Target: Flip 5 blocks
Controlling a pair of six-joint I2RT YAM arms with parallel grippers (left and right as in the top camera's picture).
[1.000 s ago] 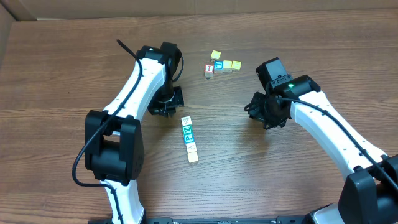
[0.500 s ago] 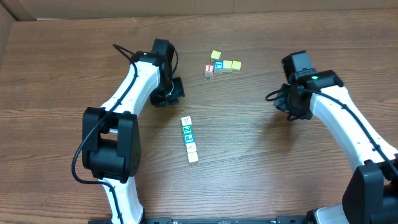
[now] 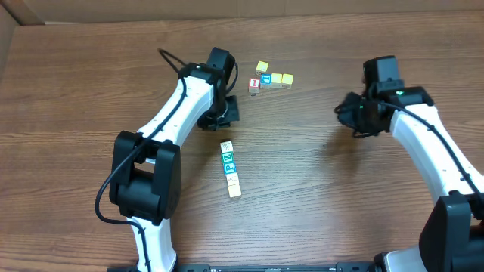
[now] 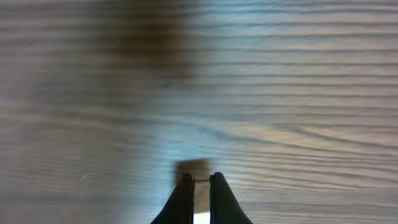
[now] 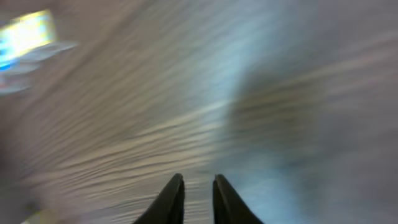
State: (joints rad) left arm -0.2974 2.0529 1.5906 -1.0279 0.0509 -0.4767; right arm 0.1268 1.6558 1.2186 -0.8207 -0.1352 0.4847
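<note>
The bench (image 3: 91,91) is being shown with no container on it. The left gripper (image 3: 224,115) is being seen clenched, no block visibly in it, near one end of the row of five blocks (image 3: 230,168) lying mid-bench. The right gripper (image 3: 349,117), well apart, is being blurred and is nearly shut, with nothing between its fingers. Judged best: an end block being pinched squarely, neighbours being left undisturbed

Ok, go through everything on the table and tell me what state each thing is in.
left gripper: shut, nothing visibly held.
right gripper: fingers a narrow gap apart, nothing between them.
five blocks: lying in a touching row, no gripper on them.
green Z block: letter face up.
blue P block: letter face up.
red-letter cube: resting beside the yellow cubes.
blue-letter cube: among the yellow cubes.
</note>
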